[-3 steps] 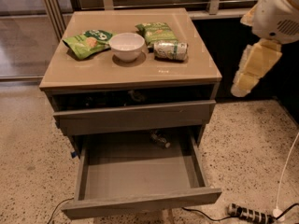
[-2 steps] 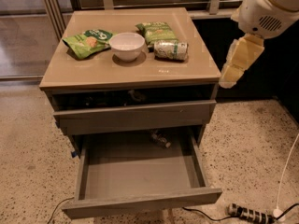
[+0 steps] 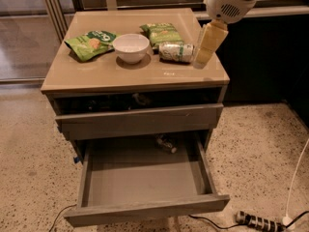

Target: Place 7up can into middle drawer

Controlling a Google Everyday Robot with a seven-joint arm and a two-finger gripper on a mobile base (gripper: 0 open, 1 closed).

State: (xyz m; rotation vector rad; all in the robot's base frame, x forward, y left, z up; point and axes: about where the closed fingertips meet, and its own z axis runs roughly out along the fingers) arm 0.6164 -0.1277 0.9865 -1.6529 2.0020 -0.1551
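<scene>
Silvery cylindrical 7up can lying on glossy tan tabletop | grey wooden middle drawer open | cream gripper angled down just beside can, grip state cannot be told

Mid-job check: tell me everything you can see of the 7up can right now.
The 7up can is a small silvery metal can with green markings, lying on its side on the tan cabinet top, long axis running left-right. It sits right of the white bowl, at the front edge of a green snack bag; contact with the bag cannot be told. The gripper hangs beside its right end; the can is not lifted.
</scene>
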